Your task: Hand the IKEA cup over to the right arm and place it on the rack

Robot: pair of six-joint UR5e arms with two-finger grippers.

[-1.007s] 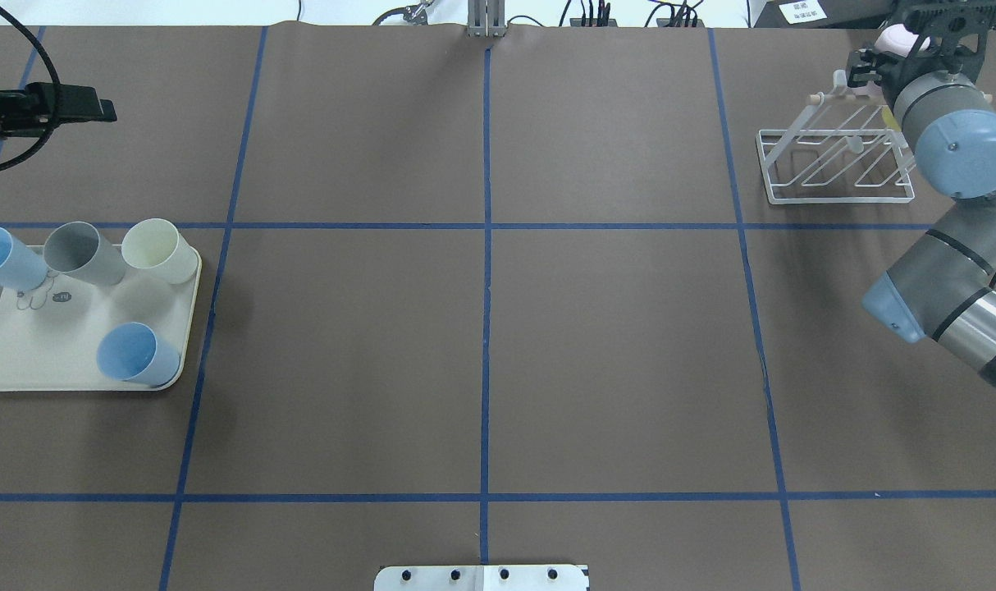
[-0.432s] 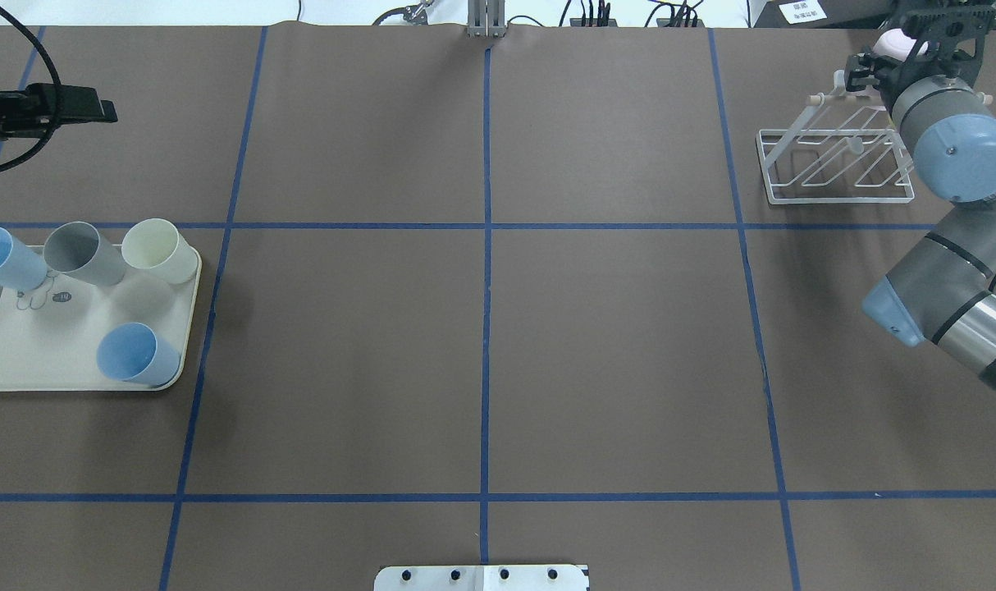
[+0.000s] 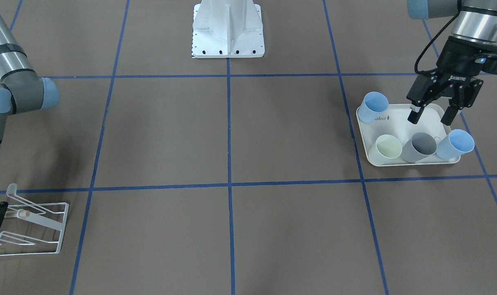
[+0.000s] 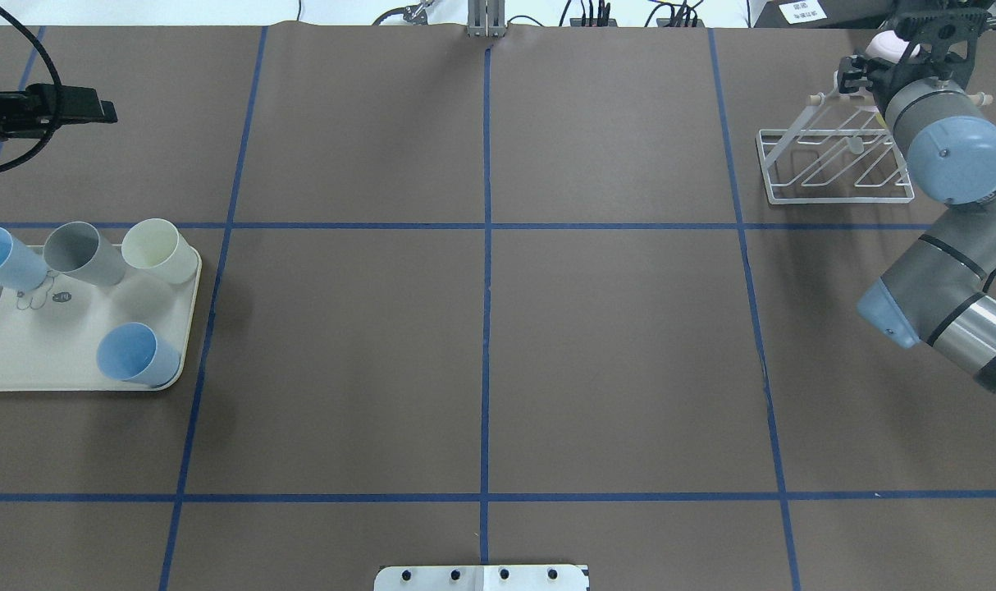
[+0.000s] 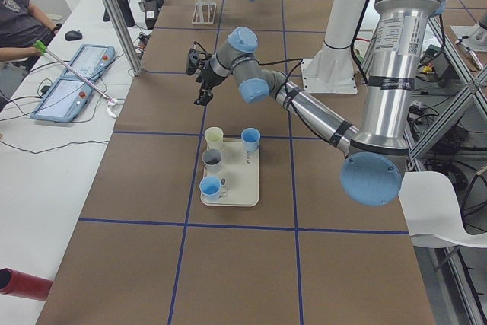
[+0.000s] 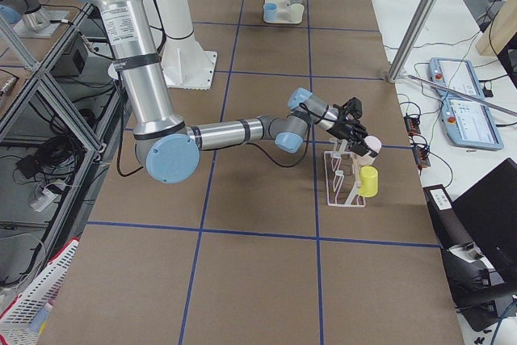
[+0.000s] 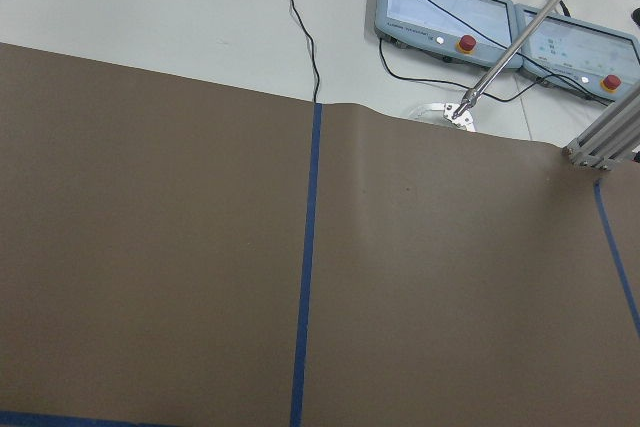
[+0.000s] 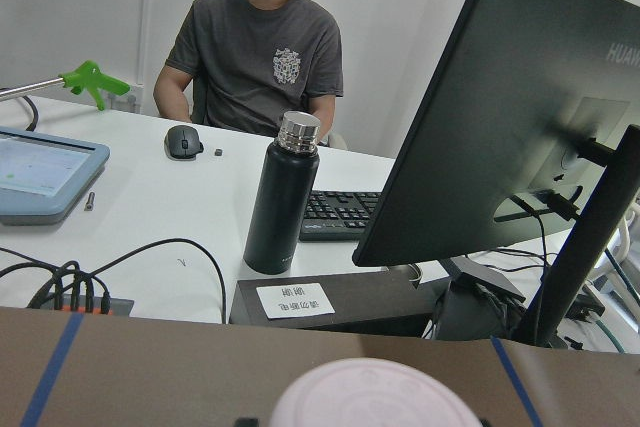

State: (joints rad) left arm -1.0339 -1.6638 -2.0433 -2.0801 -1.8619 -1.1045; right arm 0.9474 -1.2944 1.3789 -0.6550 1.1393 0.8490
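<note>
the pink cup (image 6: 371, 148) sits at the tall end of the rack (image 6: 342, 177), on the robot's right side of the surface (image 4: 613, 345) and close to its far edge. it is held by the right gripper (image 6: 362, 136), whose jaws are closed on it. in the right wrist view the cup's round pale end fills the bottom middle of the picture. whether the cup touches a prong cannot be told. just below it on the same rack hangs a yellow cup (image 6: 368, 182), and a wooden dowel (image 3: 22, 213) runs across the rack's raised end. the right arm reaches out low over the brown surface to get there. well apart, on the robot's left side, a cream tray (image 4: 47, 349) carries four upright cups: a far blue cup (image 4: 6, 258), a grey cup (image 4: 84, 253) and a cream cup (image 4: 160, 250) in a row along its far side, and a near blue cup (image 4: 137, 355) alone by the corner nearer the robot. the left gripper (image 3: 431, 117) is raised in the air near the tray with its jaws spread apart and nothing between them, touching none of the cups. blue tape lines divide the surface into squares. past its far edge is a white desk with two control pendants (image 7: 445, 17), cables, a black bottle (image 8: 281, 197), a keyboard, a mouse and a dark monitor (image 8: 500, 117). a person (image 8: 255, 57) in a grey t-shirt sits there.
</note>
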